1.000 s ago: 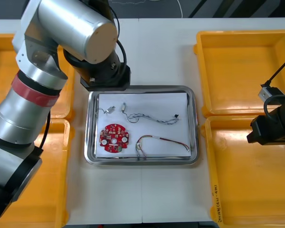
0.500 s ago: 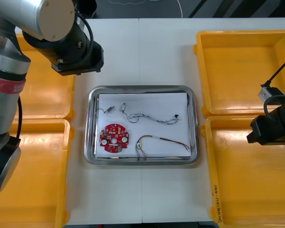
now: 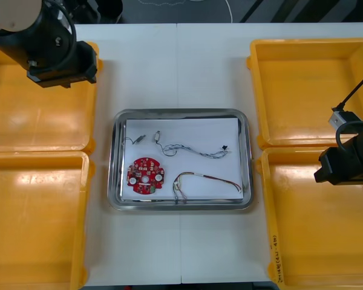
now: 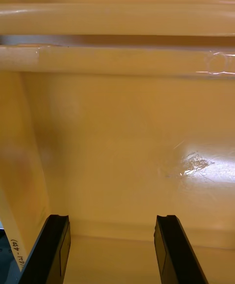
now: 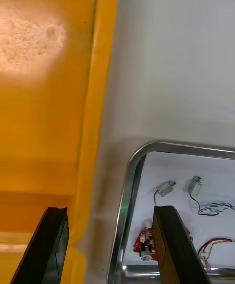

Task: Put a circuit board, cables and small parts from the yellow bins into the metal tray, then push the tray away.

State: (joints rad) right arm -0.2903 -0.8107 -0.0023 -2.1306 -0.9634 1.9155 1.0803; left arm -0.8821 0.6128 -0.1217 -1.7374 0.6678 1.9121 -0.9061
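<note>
1. Since a second ago, the left gripper (image 5: 110, 210) has swung left and farther off from the far left corner of the metal tray (image 3: 112, 157). It now hangs over the right rim of the far left yellow bin (image 3: 24, 115).
2. Left gripper state: the fingers (image 5: 56, 235) stand apart with nothing between them. Below them, the left wrist view shows the bin rim, a strip of bare table (image 3: 175, 66) and the tray's far left corner.
3. The right gripper (image 4: 111, 218) has not moved. It is parked over the near right yellow bin (image 3: 314, 241), close to that bin's far wall, at the right edge of the table.
4. Right gripper state: the fingers (image 4: 58, 245) stand apart, empty, above the bin floor.
5. The metal tray sits at the table's centre, between the left and right bins, in the same place as before. Its inside is white.
6. Tray contents, unchanged:
   - The circuit board (image 3: 145, 176), round and red, lies flat in the near left part.
   - The blue and white cable (image 3: 193, 150) runs across the middle, left to right.
   - The red and yellow cable (image 3: 206, 181) lies near the near right rim.
   - Two small metal parts (image 3: 140, 139) lie side by side at the far left, just beyond the board.
7. Neither gripper touches the tray or anything in it.
</note>
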